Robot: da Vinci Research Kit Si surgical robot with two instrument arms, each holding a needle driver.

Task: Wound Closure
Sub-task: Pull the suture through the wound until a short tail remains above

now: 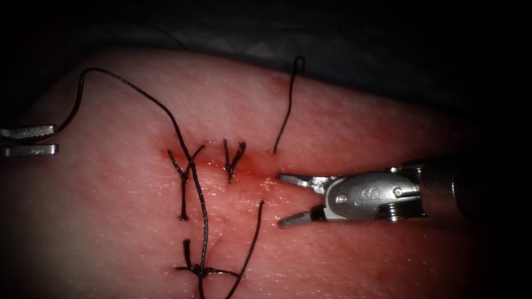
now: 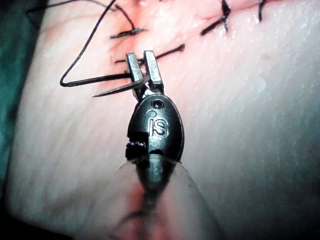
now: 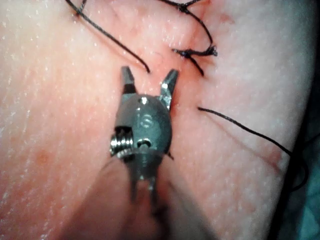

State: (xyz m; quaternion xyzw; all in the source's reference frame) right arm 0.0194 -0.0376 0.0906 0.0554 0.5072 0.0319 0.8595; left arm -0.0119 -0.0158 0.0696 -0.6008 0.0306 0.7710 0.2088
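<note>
Holding the needle (image 2: 112,87) crosswise in the left end effector (image 1: 30,141) at the far left, well left of the cut (image 1: 213,164), clamped on roughly mid-curve. Needle free of the tissue (image 1: 360,127), held just above it. Trailing thread (image 1: 127,83) from there in an arc over the tissue, down past the dark stitches (image 1: 183,188) across the cut. Further right, two loose thread ends (image 1: 288,105) lying above and below the cut's right end. Gripping nothing with the right end effector (image 1: 280,200): spread wide apart, just beside those ends, low over the tissue.
</note>
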